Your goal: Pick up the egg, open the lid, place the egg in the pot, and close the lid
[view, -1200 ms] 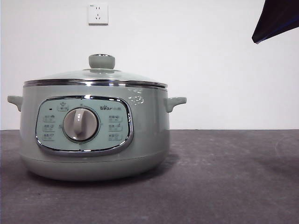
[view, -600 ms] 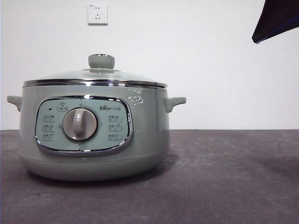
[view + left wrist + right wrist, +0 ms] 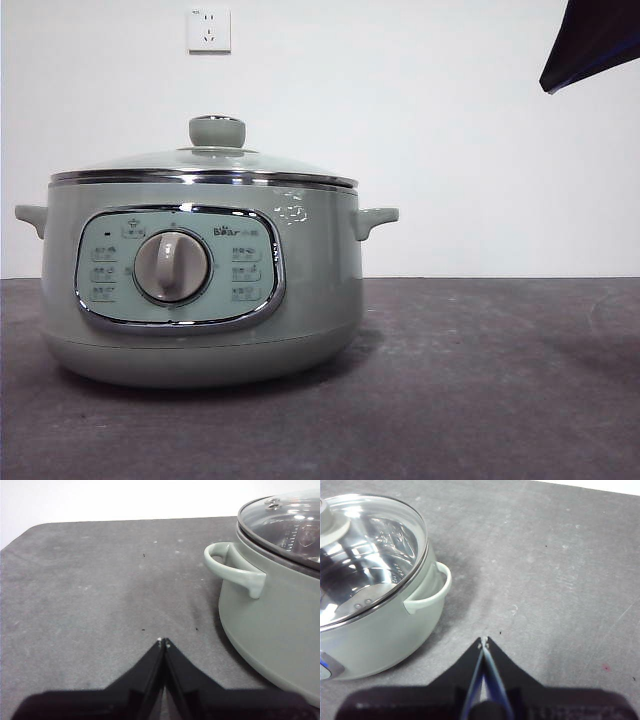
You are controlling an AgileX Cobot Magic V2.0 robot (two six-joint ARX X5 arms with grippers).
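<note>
The egg shows in no view; it may lie outside the frames. The lid [image 3: 204,165] sits seated on the pot [image 3: 200,290], left on the worktop [image 3: 500,380], leaving wide bare room to its right. Both the left pincer [image 3: 163,642] and the right pincer [image 3: 483,641] hover beside the pot, pressed together, empty.

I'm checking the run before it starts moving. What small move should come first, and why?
Probably none toward the egg yet: no view shows it. The lid sits on the pot, and both the left pincer and the right pincer are shut, holding nothing. I'd lift one arm to look for the egg.
</note>
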